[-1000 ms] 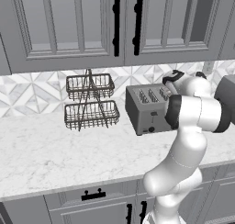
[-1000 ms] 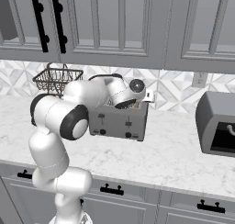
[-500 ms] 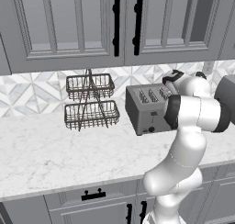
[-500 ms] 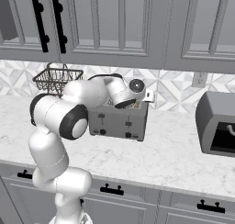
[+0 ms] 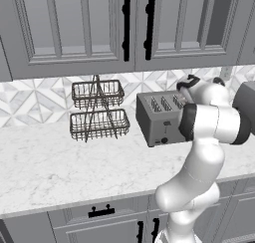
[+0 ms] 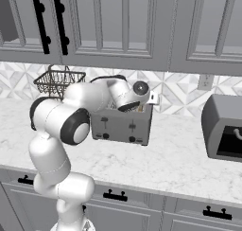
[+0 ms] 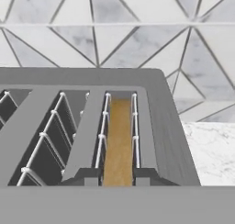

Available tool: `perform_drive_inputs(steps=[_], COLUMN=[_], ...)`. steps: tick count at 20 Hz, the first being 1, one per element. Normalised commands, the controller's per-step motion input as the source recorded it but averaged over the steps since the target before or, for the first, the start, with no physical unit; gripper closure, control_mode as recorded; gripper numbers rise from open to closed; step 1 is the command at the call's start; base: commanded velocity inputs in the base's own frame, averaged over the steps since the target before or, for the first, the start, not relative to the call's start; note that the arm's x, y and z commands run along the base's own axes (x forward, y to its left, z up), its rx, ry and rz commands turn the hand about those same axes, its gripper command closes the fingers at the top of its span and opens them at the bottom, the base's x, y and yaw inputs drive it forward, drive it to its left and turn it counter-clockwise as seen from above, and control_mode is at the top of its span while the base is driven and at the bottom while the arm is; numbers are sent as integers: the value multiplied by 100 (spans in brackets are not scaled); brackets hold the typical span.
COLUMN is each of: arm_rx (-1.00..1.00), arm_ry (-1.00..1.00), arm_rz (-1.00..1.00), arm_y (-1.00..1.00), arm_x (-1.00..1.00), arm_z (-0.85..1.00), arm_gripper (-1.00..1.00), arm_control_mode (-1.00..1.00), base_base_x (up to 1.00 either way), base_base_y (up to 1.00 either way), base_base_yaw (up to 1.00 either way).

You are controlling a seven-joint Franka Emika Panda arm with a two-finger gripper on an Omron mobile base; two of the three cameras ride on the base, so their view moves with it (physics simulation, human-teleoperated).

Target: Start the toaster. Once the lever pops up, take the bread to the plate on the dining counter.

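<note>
The grey four-slot toaster [image 5: 158, 121] stands on the marble worktop against the patterned tiles, also seen from the other side as the toaster [image 6: 124, 127]. My hand hangs just above the toaster's right end. In the hand view the bread [image 7: 119, 140] stands edge-up in the toaster's [image 7: 161, 122] rightmost slot as a golden-brown strip between white wire guides. My gripper [image 7: 118, 177] is over that slot. One dark fingertip [image 7: 90, 176] presses each side of the slice's near end, so it is shut on the bread. The plate and the dining counter are out of view.
A two-tier wire basket rack [image 5: 97, 112] stands left of the toaster. A boxy grey appliance [image 6: 224, 128] sits at the right end of the worktop. Grey wall cabinets [image 5: 124, 25] hang low above. A wall socket [image 6: 204, 82] is on the tiles.
The jaws have closed from wide apart onto the bread in the slot. The arm and the toaster have hardly moved.
</note>
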Motion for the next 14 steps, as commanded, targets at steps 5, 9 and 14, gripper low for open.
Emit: perform_drive_inputs(steps=[5, 9, 14], arm_rx=[7, 2, 3], arm_ry=[-8, -2, -4], arm_rz=[0, 0, 0], arm_y=[0, 0, 0], arm_x=[-6, -12, -16], arm_z=[28, 29, 47], arm_gripper=[100, 100, 100], arm_control_mode=[-100, -100, -100], base_base_x=[0, 0, 0], base_base_y=[0, 0, 0], base_base_yaw=[0, 0, 0])
